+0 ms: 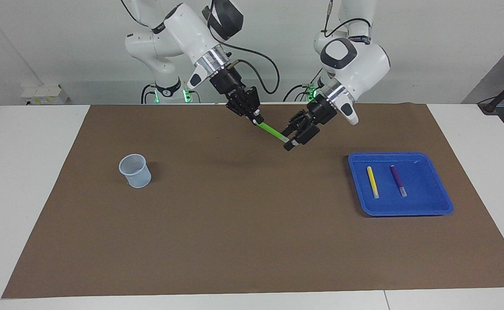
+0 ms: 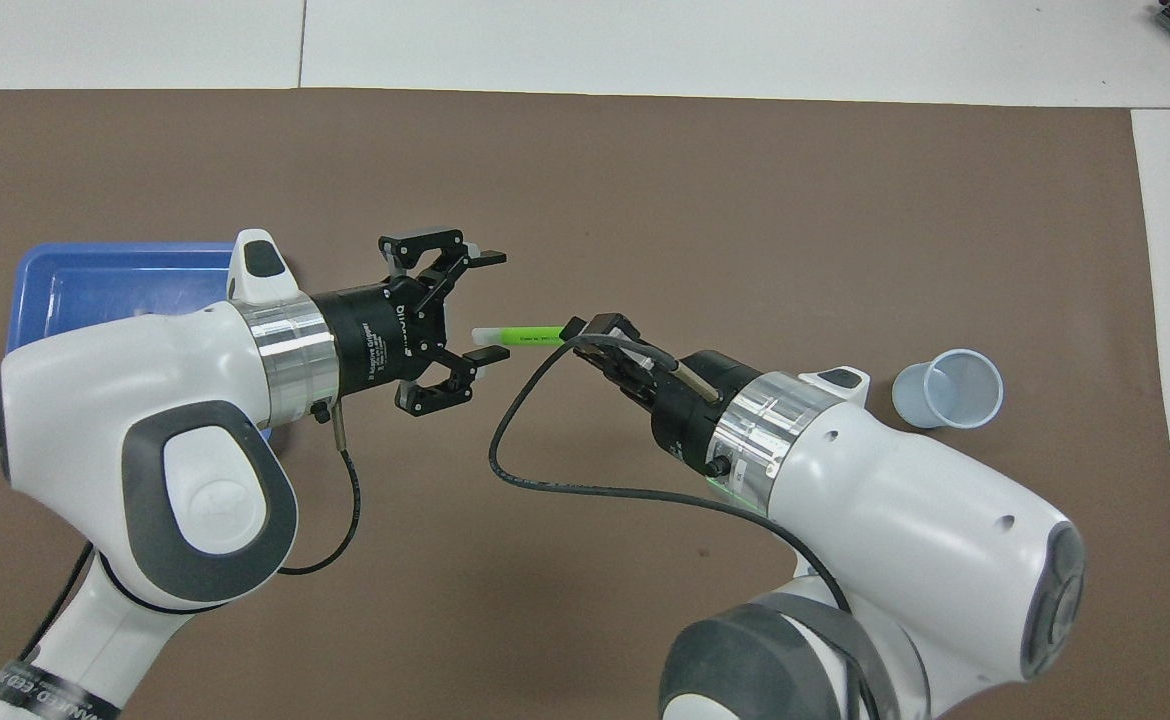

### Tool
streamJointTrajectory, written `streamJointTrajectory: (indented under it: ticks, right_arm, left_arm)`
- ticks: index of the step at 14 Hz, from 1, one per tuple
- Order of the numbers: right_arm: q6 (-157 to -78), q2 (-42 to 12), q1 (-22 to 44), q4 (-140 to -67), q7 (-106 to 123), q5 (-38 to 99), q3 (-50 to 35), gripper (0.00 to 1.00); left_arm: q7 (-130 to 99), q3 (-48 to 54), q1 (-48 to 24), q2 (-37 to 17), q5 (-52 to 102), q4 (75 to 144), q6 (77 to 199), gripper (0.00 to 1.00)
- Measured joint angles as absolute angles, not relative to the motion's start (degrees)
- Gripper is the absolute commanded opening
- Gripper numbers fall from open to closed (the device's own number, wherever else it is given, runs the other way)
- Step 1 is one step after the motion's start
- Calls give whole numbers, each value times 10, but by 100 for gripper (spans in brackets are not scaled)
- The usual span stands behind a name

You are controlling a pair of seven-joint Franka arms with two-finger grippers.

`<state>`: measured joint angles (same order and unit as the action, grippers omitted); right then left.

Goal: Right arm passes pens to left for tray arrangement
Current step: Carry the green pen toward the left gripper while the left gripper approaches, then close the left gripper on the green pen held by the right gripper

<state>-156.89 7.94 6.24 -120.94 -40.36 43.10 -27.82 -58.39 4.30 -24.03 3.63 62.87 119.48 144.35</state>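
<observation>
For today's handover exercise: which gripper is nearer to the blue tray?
Left. The left gripper hangs over the mat beside the blue tray, open around the green pen's tip. The right gripper, holding that pen, is over mid-table.

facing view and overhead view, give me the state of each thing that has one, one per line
green pen: in the air, held at one end by the right gripper, pale tip between the left gripper's fingers
right gripper: shut on the green pen
left gripper: open around the pen's tip
yellow pen: lying in the tray
purple pen: lying in the tray
tray: holds two pens
cup: upright, empty
</observation>
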Motion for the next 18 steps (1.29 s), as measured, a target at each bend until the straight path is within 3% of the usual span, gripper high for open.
streamJointTrajectory:
  ticks: [4,10,11,13,16,18]
  right_arm:
    - [-1569,79,63,-1211,-404,431,-278,0]
    - [-1570,79,63,-1211,-404,431,-278,0]
    - [-1570,79,63,-1212,-404,431,-278,0]
    - [-1570,79,63,-1212,-404,431,-278,0]
    - [-1573,79,62,-1212,-404,431,-277,0]
    - [-1574,79,62,-1212,-404,431,-277,0]
  left_arm:
    - [-603,41,-245,44,629,1196,1447,81]
    - [-607,40,-249,47,629,1196,1447,75]
    - [-607,40,-250,47,629,1197,1447,70]
    - [-607,40,-252,47,629,1198,1447,49]
    - [-609,41,-255,48,629,1202,1447,26]
    - [-612,41,-257,51,629,1205,1448,14]
